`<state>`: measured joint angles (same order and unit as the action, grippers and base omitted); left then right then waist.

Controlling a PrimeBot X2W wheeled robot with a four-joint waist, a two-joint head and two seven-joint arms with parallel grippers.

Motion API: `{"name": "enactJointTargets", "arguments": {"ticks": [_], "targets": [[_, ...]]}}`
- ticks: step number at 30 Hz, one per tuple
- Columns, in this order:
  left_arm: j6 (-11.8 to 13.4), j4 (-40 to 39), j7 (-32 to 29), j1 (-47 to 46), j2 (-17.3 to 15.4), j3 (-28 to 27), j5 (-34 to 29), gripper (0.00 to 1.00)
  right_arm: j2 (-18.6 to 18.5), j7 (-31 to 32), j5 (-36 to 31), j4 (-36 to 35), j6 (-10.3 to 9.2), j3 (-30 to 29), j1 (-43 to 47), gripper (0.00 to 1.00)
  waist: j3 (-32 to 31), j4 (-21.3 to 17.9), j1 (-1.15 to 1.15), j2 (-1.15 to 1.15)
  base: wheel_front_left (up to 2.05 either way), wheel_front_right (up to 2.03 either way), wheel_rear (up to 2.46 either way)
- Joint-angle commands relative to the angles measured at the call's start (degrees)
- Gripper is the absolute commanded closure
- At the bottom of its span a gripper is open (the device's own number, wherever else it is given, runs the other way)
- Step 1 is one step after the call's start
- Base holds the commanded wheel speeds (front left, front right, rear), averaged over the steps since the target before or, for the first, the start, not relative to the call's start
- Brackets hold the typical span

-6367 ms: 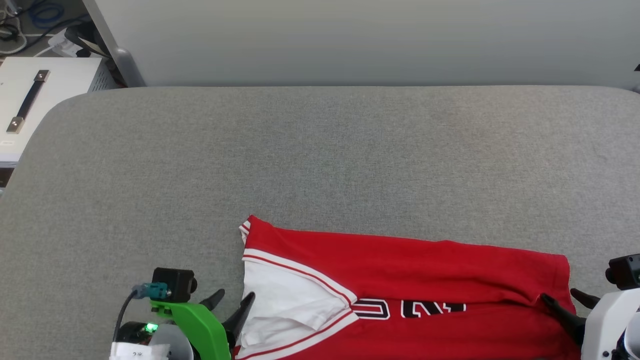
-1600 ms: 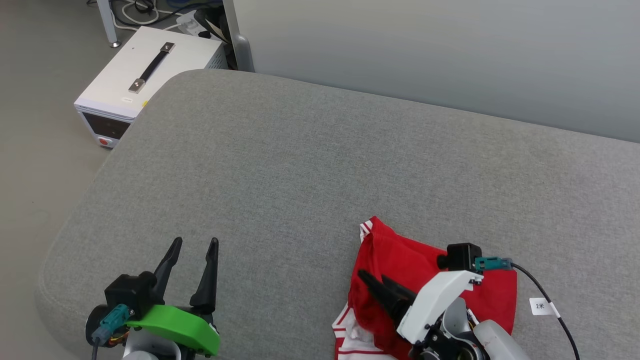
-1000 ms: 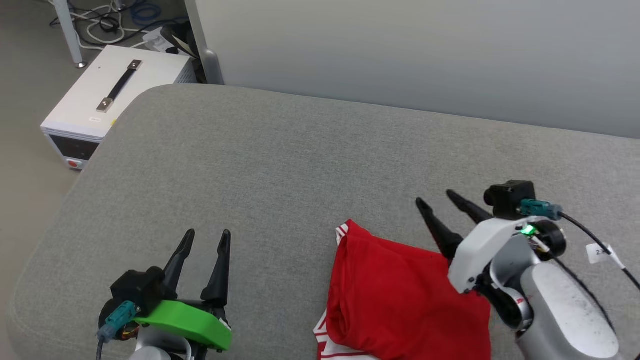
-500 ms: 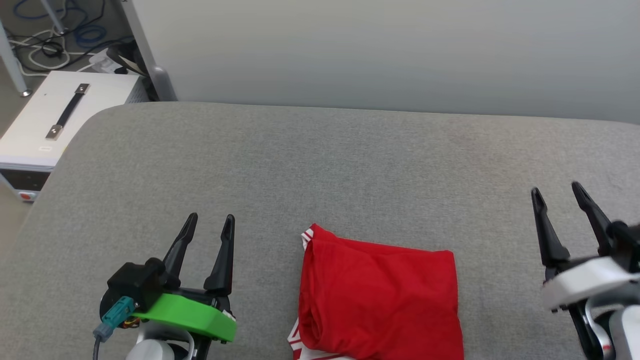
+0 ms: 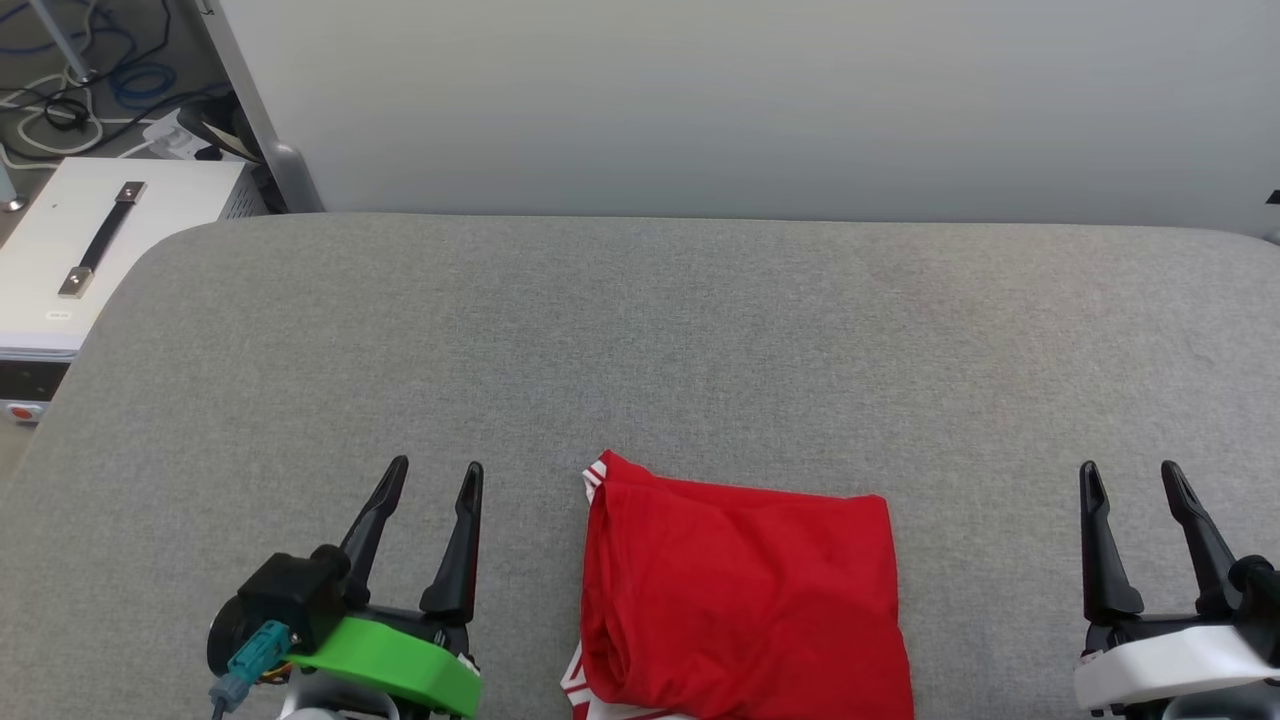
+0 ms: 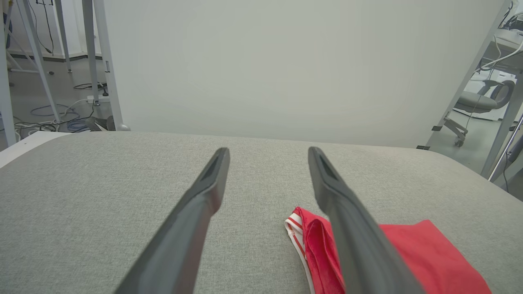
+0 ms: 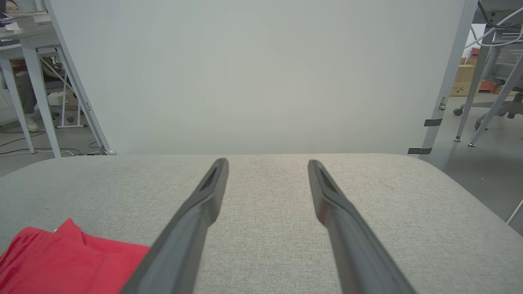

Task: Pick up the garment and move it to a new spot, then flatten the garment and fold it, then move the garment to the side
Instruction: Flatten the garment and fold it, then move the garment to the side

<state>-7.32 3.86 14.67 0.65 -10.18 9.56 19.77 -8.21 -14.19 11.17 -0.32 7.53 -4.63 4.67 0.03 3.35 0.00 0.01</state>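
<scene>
Folded jersey sits between the left gripper and right gripper, untouched, both spread wide and empty.

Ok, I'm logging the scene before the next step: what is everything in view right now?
garment: one, red with red-and-white striped trim, folded, on the pad near its front edge
pad: one, grey fabric, under the garment
backdrop panel: one, pale, upright behind the pad
box: one, white with a black handle, beside the pad's far left corner
cables: several, blue, white, black, on the floor behind the box
office chair: one, grey, beyond the pad's right end
left end effector: dark fingers, open, empty, left of the garment
right end effector: dark fingers, open, empty, right of the garment
</scene>
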Motion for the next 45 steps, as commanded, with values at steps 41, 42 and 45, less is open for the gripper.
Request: {"name": "enactJointTargets", "arguments": {"ticks": [41, 42, 45], "targets": [[-0.2, 0.6, 0.3, -5.0, 1.9, 1.7, -1.1, 0.0, 0.2, 62.4, 8.8, -7.5, -0.04, 5.4, -4.5, 0.0, 9.6, 7.4, 0.0, -0.01, 0.0, 0.0, 0.0], [-0.2, 0.7, 0.3, -5.2, 2.0, 1.7, -1.1, 0.0, 0.7, 62.9, 8.6, -6.7, -0.04, 5.2, -4.9, 0.0, 9.9, 7.8, 0.0, -0.01, 0.0, 0.0, 0.0], [-0.2, 0.8, 0.3, -5.5, 2.2, 1.8, -1.1, 0.0, 2.1, 64.2, 8.7, -4.5, -0.04, 4.7, -5.8, 0.0, 10.7, 8.7, 0.0, -0.01, 0.0, 0.0, 0.0]]}}
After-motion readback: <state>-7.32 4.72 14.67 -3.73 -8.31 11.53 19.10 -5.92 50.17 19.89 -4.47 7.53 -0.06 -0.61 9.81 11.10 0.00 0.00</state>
